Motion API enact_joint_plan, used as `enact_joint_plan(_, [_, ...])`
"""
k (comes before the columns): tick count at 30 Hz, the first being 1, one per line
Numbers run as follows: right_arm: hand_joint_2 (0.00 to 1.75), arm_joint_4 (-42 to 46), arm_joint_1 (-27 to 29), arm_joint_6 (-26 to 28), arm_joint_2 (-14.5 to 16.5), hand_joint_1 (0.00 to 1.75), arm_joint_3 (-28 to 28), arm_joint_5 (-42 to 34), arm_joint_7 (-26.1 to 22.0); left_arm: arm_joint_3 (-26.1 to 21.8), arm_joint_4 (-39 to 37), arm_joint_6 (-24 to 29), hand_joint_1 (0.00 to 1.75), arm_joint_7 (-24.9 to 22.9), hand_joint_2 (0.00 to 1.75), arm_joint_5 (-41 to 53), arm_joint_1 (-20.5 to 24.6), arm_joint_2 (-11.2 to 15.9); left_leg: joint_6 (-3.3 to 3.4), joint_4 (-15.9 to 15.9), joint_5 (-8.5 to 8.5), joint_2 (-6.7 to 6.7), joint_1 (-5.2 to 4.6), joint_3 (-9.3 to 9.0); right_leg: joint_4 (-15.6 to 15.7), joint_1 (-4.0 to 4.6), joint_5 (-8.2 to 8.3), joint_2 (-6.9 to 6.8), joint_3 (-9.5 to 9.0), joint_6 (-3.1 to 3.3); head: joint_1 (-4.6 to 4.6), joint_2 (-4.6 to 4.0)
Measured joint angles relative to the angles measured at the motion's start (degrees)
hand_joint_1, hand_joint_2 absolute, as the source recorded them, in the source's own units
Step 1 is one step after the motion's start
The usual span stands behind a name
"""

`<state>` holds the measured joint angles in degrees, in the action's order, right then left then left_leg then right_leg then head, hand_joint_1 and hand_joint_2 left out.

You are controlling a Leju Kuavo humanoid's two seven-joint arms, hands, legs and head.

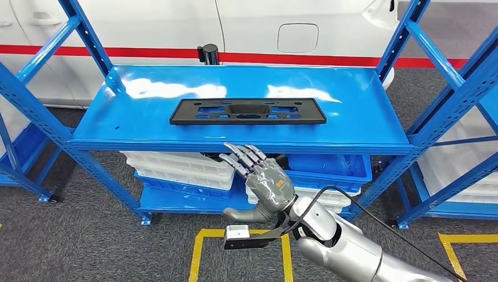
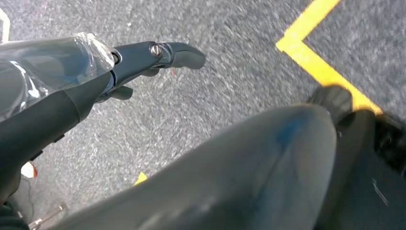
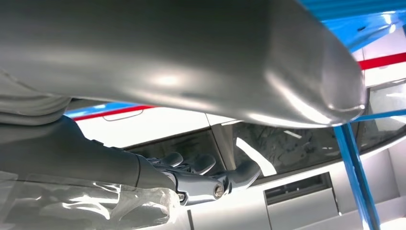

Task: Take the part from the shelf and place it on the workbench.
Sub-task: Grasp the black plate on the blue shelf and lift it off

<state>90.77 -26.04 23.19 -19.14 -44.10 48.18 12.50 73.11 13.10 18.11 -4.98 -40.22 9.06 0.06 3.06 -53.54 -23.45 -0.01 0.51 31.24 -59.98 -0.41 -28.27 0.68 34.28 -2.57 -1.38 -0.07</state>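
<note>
Black perforated plate part [image 1: 248,111] flat at centre of blue shelf [image 1: 364,126], untouched. Right hand [image 1: 262,177] just below shelf front edge, fingers extended and apart, holding nothing. Left hand [image 2: 143,60] hanging toward floor, empty, fingers loosely extended. Advised: raise right hand above edge, reach over part, grip long side evenly.

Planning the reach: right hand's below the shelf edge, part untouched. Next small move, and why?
Probably raise the right hand above the shelf edge and forward toward the part. The hand is open, holds nothing, and sits below and in front of the front lip, while the part lies flat on the shelf, untouched.
</note>
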Motion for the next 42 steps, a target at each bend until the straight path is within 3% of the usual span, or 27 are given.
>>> enact_joint_plan(2, [0.00,0.00,0.26,-0.01,-0.08,0.00,0.02,0.14,0.03,0.00,-0.01,0.01,0.00,0.01,0.00,0.03,0.00,0.02,0.23,0.01,-0.12,0.00,0.00,-0.11,-8.26,-0.19,-3.48,-0.05,4.06,-0.42,-0.09,0.00])
enact_joint_plan(3, [0.00,0.00,0.43,-0.01,-0.13,0.00,0.02,0.21,0.05,0.00,-0.01,-0.01,0.00,0.02,0.00,0.04,-0.07,0.00,0.23,-0.01,-0.21,-0.01,0.04,-0.19,-11.09,-0.34,-4.12,-0.06,5.63,-0.64,-0.10,-0.01])
enact_joint_plan(4, [0.00,0.00,0.56,-0.01,-0.17,0.00,0.02,0.27,0.06,0.01,-0.01,-0.03,0.00,0.02,0.00,0.05,-0.15,-0.02,0.17,-0.04,-0.32,-0.03,0.10,-0.29,-12.03,-0.50,-3.74,-0.08,6.33,-0.86,-0.10,-0.01])
enact_joint_plan(5, [0.00,0.00,0.62,-0.01,-0.21,0.00,0.02,0.27,0.07,0.01,-0.01,-0.04,0.00,0.02,0.00,0.06,-0.22,-0.04,0.01,-0.08,-0.47,-0.07,0.22,-0.48,-10.17,-0.67,-2.15,-0.14,5.65,-1.06,-0.10,-0.01])
enact_joint_plan(8, [0.00,0.01,0.62,-0.05,-0.25,0.00,0.04,0.28,0.07,0.02,-0.01,-0.02,0.00,0.01,0.00,0.12,-0.16,-0.03,-1.01,-0.43,-1.25,-0.18,0.30,-1.04,1.57,-1.22,3.29,-0.37,0.15,-1.44,-0.10,-0.01])
enact_joint_plan(10, [0.00,0.02,0.69,-0.11,-0.25,0.00,0.04,0.30,0.07,0.02,-0.01,0.02,0.00,0.01,0.00,0.17,-0.07,0.00,-1.64,-0.56,-1.62,-0.23,0.11,-1.11,4.48,-1.13,3.74,-0.21,-1.20,-0.88,-0.07,-0.01])
enact_joint_plan(13, [0.00,0.07,0.76,-0.16,-0.34,0.00,0.13,0.31,0.08,0.02,-0.01,0.03,0.00,0.00,0.00,0.20,-0.07,-0.01,-2.39,-1.01,-2.19,-0.22,0.53,-0.90,4.60,-0.85,3.66,-0.05,-1.27,0.50,-0.05,-0.01])
enact_joint_plan(15, [0.00,0.18,0.75,-0.17,-0.35,0.00,0.21,0.33,0.09,0.02,-0.01,0.03,0.00,0.01,0.00,0.23,-0.01,-0.01,-2.82,-5.74,-4.58,-0.19,0.70,1.29,4.68,-0.91,3.56,-0.08,-1.57,1.16,0.01,-0.01])
enact_joint_plan(17, [0.00,0.24,0.83,-0.22,-0.34,0.00,0.23,0.34,0.09,0.03,-0.01,0.03,0.00,0.02,0.00,0.32,0.00,-0.02,-3.00,-14.40,-7.88,-0.18,0.69,5.73,4.68,-0.73,3.34,-0.11,-1.77,1.54,0.06,-0.01])
enact_joint_plan(18, [0.00,0.24,0.90,-0.27,-0.34,0.00,0.23,0.34,0.09,0.03,-0.01,0.03,0.00,0.02,0.00,0.36,-0.06,-0.02,-2.99,-17.78,-8.70,-0.17,0.67,7.74,4.68,-0.60,3.24,-0.09,-1.86,1.66,0.06,-0.01])
enact_joint_plan(19, [0.00,0.24,0.96,-0.32,-0.34,0.00,0.23,0.34,0.09,0.04,-0.01,0.03,0.00,0.02,0.00,0.40,-0.12,-0.02,-2.86,-19.07,-8.46,-0.18,0.63,8.80,4.67,-0.48,3.14,-0.04,-1.98,1.73,0.06,-0.01])
enact_joint_plan(20, [0.00,0.24,1.00,-0.36,-0.34,0.00,0.23,0.35,0.09,0.04,-0.01,0.03,0.00,0.02,0.00,0.43,-0.16,-0.02,-2.61,-17.92,-7.12,-0.18,0.53,8.70,4.67,-0.38,3.02,0.02,-2.17,1.76,0.07,-0.01])
enact_joint_plan(22, [0.00,0.25,1.01,-0.37,-0.33,0.00,0.25,0.36,0.09,0.04,-0.01,0.03,0.00,0.02,0.00,0.49,-0.11,0.01,-1.66,-9.87,-2.57,-0.19,0.11,5.54,4.70,-0.26,2.70,0.13,-2.69,1.67,0.07,-0.01])
enact_joint_plan(24, [0.00,0.26,0.99,-0.38,-0.28,0.00,0.26,0.36,0.09,0.04,-0.01,0.03,0.00,0.02,0.00,0.57,-0.03,0.06,-0.75,-3.06,0.08,-0.18,-0.50,2.83,4.71,-0.06,2.37,0.11,-3.03,1.24,0.07,-0.01])
enact_joint_plan(26, [0.00,0.29,0.98,-0.42,-0.21,0.00,0.26,0.36,0.09,0.05,-0.01,0.02,0.00,0.02,0.00,0.60,-0.02,0.08,-0.20,-1.73,0.06,-0.19,-0.89,2.44,4.96,-0.01,2.16,-0.07,-3.14,0.52,0.07,-0.01])
enact_joint_plan(29, [0.00,0.48,0.97,-0.45,-0.21,0.00,0.39,0.37,0.09,0.08,-0.01,0.03,0.00,0.02,0.00,0.64,-0.03,0.06,0.43,-0.56,0.51,-0.30,-0.54,1.27,4.03,0.05,1.09,-0.30,-2.99,-0.45,-0.08,0.00])
enact_joint_plan(30, [0.00,0.52,0.96,-0.44,-0.23,0.00,0.44,0.37,0.09,0.09,-0.01,0.04,0.00,0.02,0.00,0.66,-0.02,0.07,0.62,-0.14,0.64,-0.31,-0.43,0.75,1.75,0.07,-0.13,-0.32,-2.03,-0.64,-0.15,0.00])
enact_joint_plan(32, [0.00,0.52,1.10,-0.44,-0.24,0.00,0.48,0.36,0.09,0.09,-0.01,0.03,0.00,0.02,0.00,0.68,0.01,0.08,1.06,0.01,0.41,-0.27,-0.65,0.21,-6.03,-0.03,-3.38,-0.34,2.00,-0.85,-0.23,0.00])
enact_joint_plan(33, [0.00,0.52,1.25,-0.44,-0.24,0.00,0.48,0.36,0.09,0.10,-0.01,-0.01,0.00,0.02,0.00,0.70,-0.01,0.08,1.23,-0.01,0.22,-0.26,-0.78,0.03,-9.69,-0.04,-4.38,-0.34,4.24,-0.93,-0.23,0.00])
enact_joint_plan(34, [0.00,0.52,1.40,-0.44,-0.25,0.00,0.48,0.36,0.09,0.11,-0.01,-0.04,0.00,0.02,0.00,0.72,-0.06,0.07,1.35,-0.02,0.01,-0.26,-0.89,-0.17,-11.69,-0.04,-4.38,-0.34,5.79,-0.95,-0.23,0.00])
enact_joint_plan(35, [0.00,0.52,1.47,-0.43,-0.25,0.00,0.48,0.36,0.09,0.14,-0.01,-0.08,0.00,0.02,0.00,0.73,-0.11,0.07,1.41,-0.03,-0.21,-0.27,-0.95,-0.39,-11.31,-0.04,-3.19,-0.34,6.14,-0.90,-0.23,0.00])
enact_joint_plan(36, [0.00,0.52,1.50,-0.42,-0.25,0.00,0.48,0.36,0.09,0.16,-0.01,-0.09,0.00,0.02,0.00,0.75,-0.15,0.07,1.41,-0.04,-0.45,-0.29,-1.01,-0.71,-8.63,-0.02,-1.08,-0.34,5.28,-0.76,-0.24,0.00])
enact_joint_plan(38, [0.00,0.52,1.46,-0.40,-0.25,0.00,0.54,0.36,0.09,0.19,-0.01,-0.07,0.00,0.02,0.00,0.76,-0.14,0.04,1.28,-0.04,-1.02,-0.39,-1.15,-1.41,0.22,0.25,3.44,-0.40,1.35,-0.09,-0.24,0.00])
enact_joint_plan(39, [0.00,0.53,1.41,-0.39,-0.25,0.00,0.60,0.36,0.09,0.20,-0.01,-0.06,0.00,0.02,0.00,0.77,-0.11,0.00,1.09,-0.05,-1.29,-0.42,-1.24,-1.64,3.54,0.43,4.71,-0.44,-0.18,0.27,-0.24,-0.01])
enact_joint_plan(40, [0.00,0.54,1.38,-0.39,-0.25,0.00,0.66,0.36,0.09,0.20,-0.01,-0.06,0.00,0.02,0.00,0.77,-0.09,-0.03,0.86,-0.06,-1.55,-0.43,-1.30,-1.75,5.45,0.63,5.20,-0.47,-1.05,0.61,-0.23,-0.01])
enact_joint_plan(42, [0.00,0.55,1.33,-0.38,-0.26,0.00,0.75,0.36,0.09,0.21,-0.01,-0.06,0.00,0.02,0.00,0.77,-0.05,-0.08,0.28,-0.03,-1.91,-0.37,-1.33,-1.84,6.02,0.71,5.08,-0.41,-1.24,1.06,-0.22,-0.01])
